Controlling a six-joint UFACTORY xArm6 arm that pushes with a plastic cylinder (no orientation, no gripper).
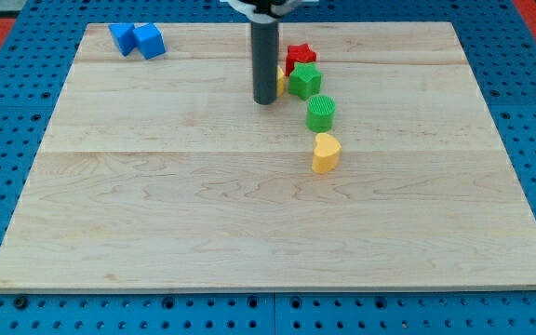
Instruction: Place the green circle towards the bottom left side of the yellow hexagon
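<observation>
The green circle [321, 112] stands on the wooden board [156, 205], right of centre in the upper half. The yellow hexagon [281, 78] is mostly hidden behind my rod; only a sliver shows at the rod's right edge. My tip [265, 100] rests on the board just left of and below that sliver, well to the left of the green circle and slightly above it. The green circle is to the lower right of the yellow hexagon.
A green star-like block [305, 81] sits between the hexagon and the circle, with a red star [300, 58] above it. A yellow heart [326, 152] lies just below the green circle. Two blue blocks [137, 40] sit at the top left.
</observation>
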